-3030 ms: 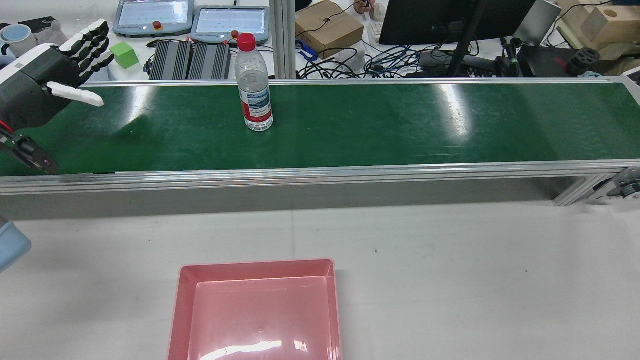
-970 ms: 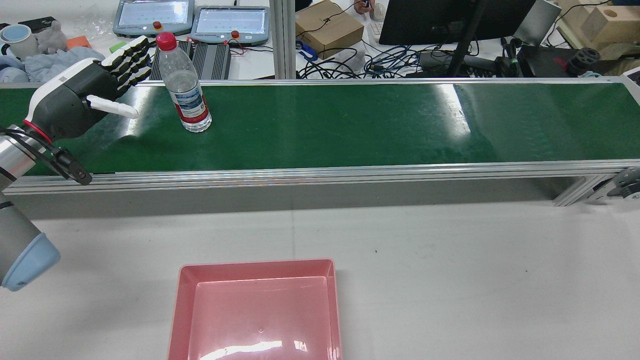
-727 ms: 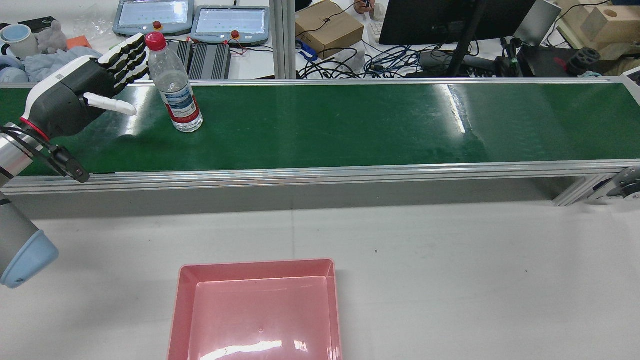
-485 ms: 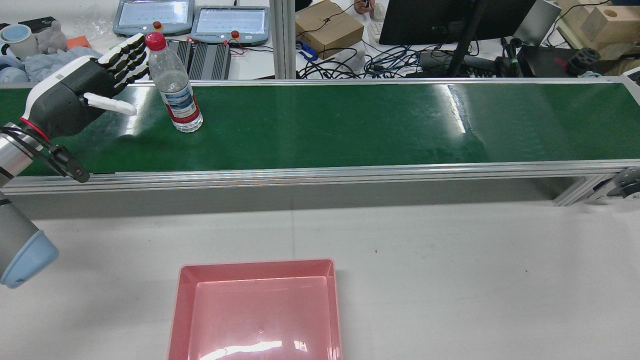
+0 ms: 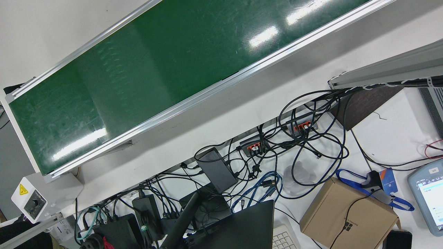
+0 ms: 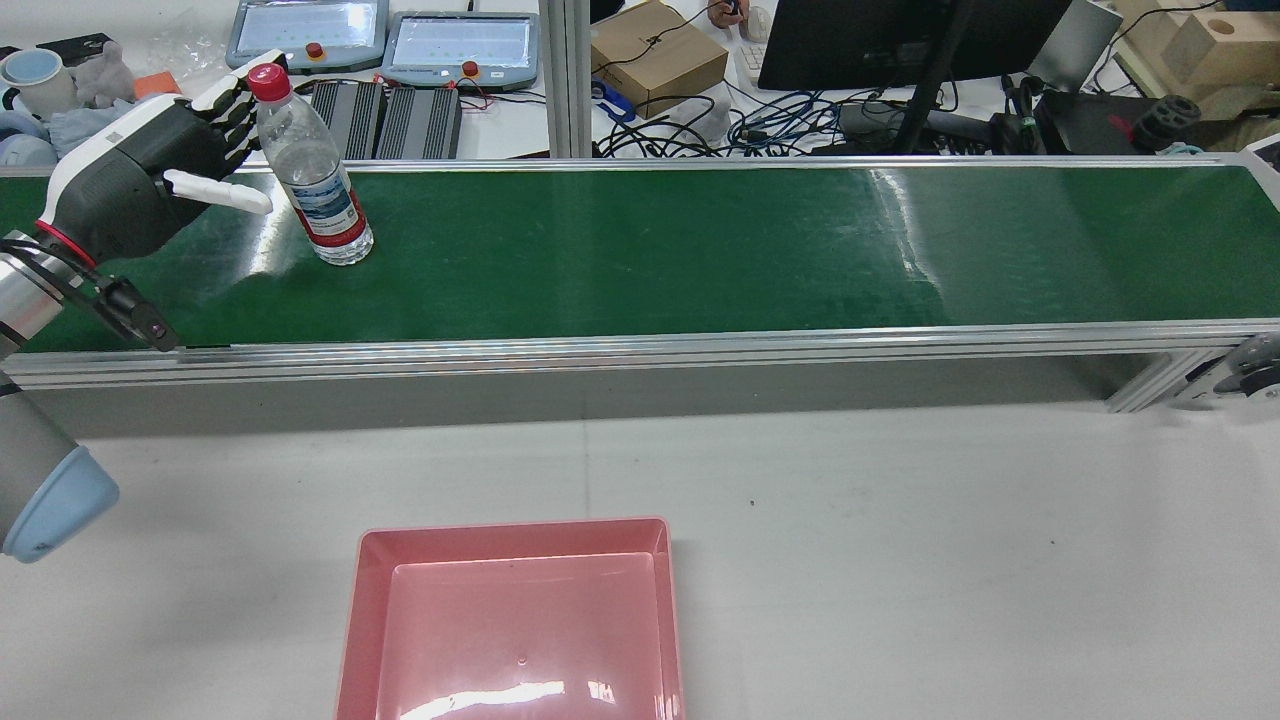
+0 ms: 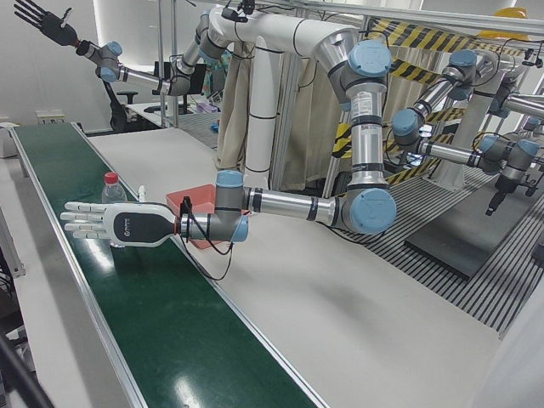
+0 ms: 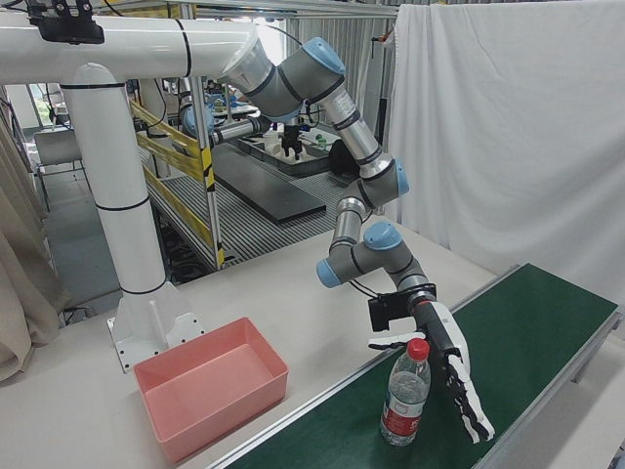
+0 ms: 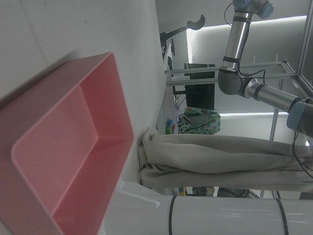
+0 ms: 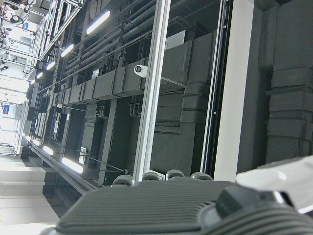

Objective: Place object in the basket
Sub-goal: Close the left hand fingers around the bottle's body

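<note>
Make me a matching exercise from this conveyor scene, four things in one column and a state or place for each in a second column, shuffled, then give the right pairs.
Things:
1. water bottle
2. pink basket
3. left hand
4. conveyor belt

States or places:
A. green, running across the station
B. open, fingers spread beside the bottle
C. empty, on the white table
D. upright on the belt, red cap

Pairs: 1-D, 2-C, 3-B, 4-A
</note>
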Robot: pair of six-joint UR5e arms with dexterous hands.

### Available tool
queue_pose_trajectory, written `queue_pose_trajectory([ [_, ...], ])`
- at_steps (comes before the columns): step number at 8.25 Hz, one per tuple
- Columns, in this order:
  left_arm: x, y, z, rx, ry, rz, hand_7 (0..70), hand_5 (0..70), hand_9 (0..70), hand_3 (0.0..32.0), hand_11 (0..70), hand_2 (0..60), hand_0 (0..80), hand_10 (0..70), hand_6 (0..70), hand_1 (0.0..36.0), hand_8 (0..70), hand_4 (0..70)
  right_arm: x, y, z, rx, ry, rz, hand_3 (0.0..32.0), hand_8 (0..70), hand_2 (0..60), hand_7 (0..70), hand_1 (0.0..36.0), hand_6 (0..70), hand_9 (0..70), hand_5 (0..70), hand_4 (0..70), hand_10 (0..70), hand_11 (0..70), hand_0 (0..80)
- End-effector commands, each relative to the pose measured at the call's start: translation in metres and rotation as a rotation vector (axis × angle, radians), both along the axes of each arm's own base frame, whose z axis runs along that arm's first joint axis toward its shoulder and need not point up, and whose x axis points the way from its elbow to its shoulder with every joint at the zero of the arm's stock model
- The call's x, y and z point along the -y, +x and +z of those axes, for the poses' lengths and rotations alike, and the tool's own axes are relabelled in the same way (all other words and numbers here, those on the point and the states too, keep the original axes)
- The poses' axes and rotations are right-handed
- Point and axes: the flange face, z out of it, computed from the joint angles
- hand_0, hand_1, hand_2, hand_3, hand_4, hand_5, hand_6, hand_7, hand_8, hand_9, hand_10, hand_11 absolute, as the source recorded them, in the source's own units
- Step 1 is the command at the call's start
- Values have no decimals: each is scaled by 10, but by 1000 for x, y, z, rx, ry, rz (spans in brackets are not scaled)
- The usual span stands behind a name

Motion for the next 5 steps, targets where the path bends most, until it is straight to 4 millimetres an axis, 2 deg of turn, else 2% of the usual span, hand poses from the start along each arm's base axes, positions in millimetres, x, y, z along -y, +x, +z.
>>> queue_pose_trajectory([
  [1, 5, 4, 8, 11, -16, -2, 0, 89, 19, 0, 66, 24, 519, 29, 13, 182, 1, 0, 0, 0, 0, 0, 0, -1, 0, 0, 0, 0, 0, 0, 0, 0, 0, 0, 0, 0],
  [2, 5, 4, 7, 9, -13, 0, 0, 101, 31, 0, 73, 54, 519, 34, 15, 189, 8, 0, 0, 0, 0, 0, 0, -1, 0, 0, 0, 0, 0, 0, 0, 0, 0, 0, 0, 0],
  [3, 5, 4, 6, 8, -12, 0, 0, 145, 59, 0, 98, 121, 521, 50, 17, 208, 28, 0, 0, 0, 0, 0, 0, -1, 0, 0, 0, 0, 0, 0, 0, 0, 0, 0, 0, 0],
  [4, 4, 5, 8, 15, -20, 2, 46, 299, 144, 0, 216, 250, 540, 130, 48, 250, 91, 0, 0, 0, 0, 2, 1, 0, 0, 0, 0, 0, 0, 0, 0, 0, 0, 0, 0, 0],
  [5, 5, 2, 9, 35, -25, -10, 253, 500, 390, 0, 544, 360, 571, 368, 140, 273, 263, 103, 0, 0, 0, 0, 0, -1, 0, 0, 0, 0, 0, 0, 0, 0, 0, 0, 0, 0],
])
